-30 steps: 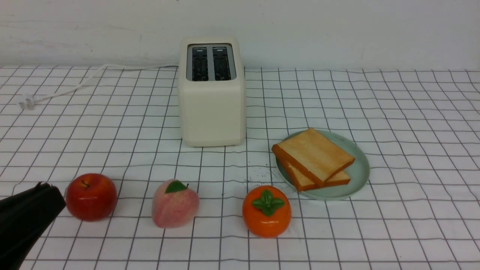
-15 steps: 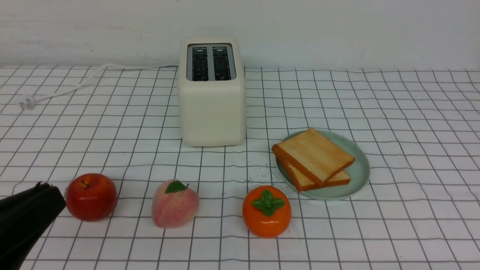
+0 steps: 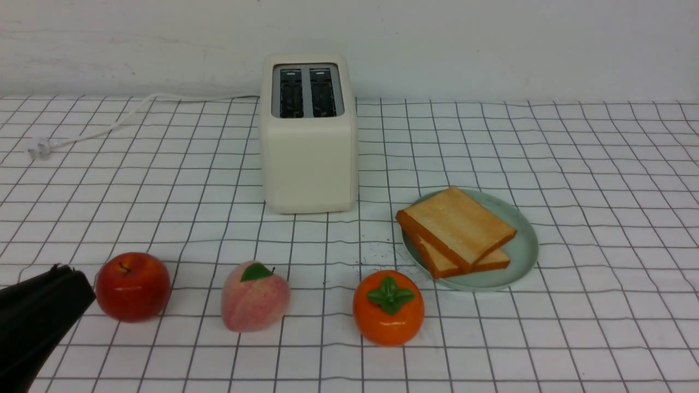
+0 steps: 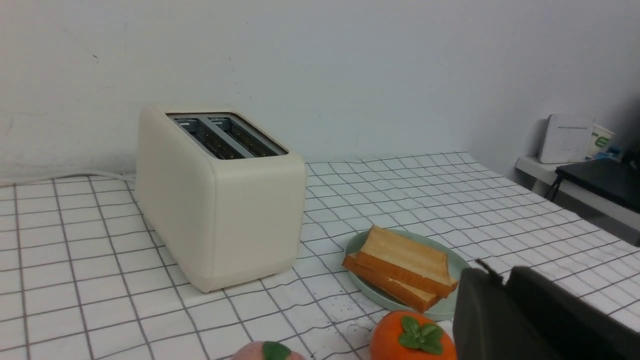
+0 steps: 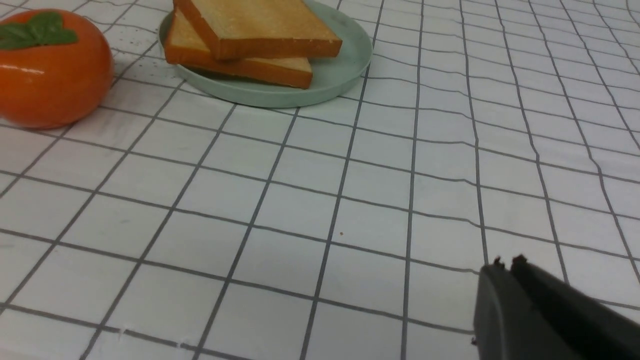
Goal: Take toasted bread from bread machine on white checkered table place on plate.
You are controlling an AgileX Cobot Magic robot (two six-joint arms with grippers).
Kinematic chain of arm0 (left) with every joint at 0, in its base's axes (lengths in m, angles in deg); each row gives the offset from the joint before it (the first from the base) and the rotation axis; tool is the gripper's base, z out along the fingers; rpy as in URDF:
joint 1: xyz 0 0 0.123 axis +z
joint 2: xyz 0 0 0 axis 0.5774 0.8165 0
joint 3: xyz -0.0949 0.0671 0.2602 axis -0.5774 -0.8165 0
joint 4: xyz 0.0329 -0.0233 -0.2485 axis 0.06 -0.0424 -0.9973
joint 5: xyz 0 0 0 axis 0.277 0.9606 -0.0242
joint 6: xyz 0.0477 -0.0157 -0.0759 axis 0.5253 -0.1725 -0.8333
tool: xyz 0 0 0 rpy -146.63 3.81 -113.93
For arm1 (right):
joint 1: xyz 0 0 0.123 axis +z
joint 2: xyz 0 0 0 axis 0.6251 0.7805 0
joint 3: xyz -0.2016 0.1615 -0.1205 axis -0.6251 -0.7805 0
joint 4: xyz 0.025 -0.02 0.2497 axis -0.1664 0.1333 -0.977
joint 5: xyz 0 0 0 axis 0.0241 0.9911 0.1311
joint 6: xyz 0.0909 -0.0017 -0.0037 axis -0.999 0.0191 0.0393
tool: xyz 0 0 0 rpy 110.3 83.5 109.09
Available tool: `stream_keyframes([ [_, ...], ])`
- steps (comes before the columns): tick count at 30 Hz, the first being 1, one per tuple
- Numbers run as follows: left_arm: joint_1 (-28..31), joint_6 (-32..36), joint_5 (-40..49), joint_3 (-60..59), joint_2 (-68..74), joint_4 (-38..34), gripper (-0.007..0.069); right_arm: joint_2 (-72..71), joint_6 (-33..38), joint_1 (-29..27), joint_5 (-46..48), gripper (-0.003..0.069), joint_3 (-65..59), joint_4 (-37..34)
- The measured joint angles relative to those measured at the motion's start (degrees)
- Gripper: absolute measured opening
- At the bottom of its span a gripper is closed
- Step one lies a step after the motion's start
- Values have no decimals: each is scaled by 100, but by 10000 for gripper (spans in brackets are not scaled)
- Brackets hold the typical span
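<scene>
White checkered table [image 3: 573, 180] against plain white wall. Toasted bread [image 3: 457, 224]: two slices lying stacked on plate [image 3: 521, 254], right of bread machine [image 3: 308, 136], slots showing dark. Left gripper [image 3: 65, 271]: sitting at near left edge beside apple [image 3: 132, 285], well apart from bread, fingers pressed together. Right gripper [image 5: 505, 265]: tips closed, holding nothing, hovering over bare grid near plate. Peach [image 3: 254, 296] and persimmon [image 3: 388, 307] lining front row. Writing on far-shelf items unreadable.
</scene>
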Motion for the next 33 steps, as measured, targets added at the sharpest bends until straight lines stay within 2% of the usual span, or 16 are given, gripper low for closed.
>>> stream_keyframes([
  [3,8,0,-247,-220,-6,204,-6,0,0,0,0,20,0,0],
  [8,543,-304,-272,-624,-335,711,-13,0,3,0,0,25,0,0],
  [11,1489,-1073,149,-920,-964,1487,-13,0,3,0,0,32,0,0],
  [14,1973,-1854,466,-1119,-1487,2261,-13,0,3,0,0,35,0,0],
  [15,2175,-2359,590,-1263,-1716,2728,-13,0,3,0,0,38,0,-7],
  [16,2190,-2419,600,-1304,-1732,2779,-13,0,3,0,0,38,0,-7],
  [17,2255,-2913,663,-1472,-1793,3172,-13,-6,3,0,0,41,0,-19],
  [18,2255,-2962,667,-1494,-1793,3207,-13,-6,3,0,0,42,0,-19],
  [19,2248,-3342,712,-1671,-1794,3400,-13,-6,3,0,0,43,0,-31],
  [22,2117,-3622,824,-1991,-1794,3518,-13,-6,3,0,0,47,0,-31],
  [27,1913,-3692,1552,-2076,-1794,3538,-13,-6,3,0,1,53,0,-35],
  [33,1913,-3712,1603,-2076,-1794,3538,-13,-6,3,0,1,58,0,-35],
])
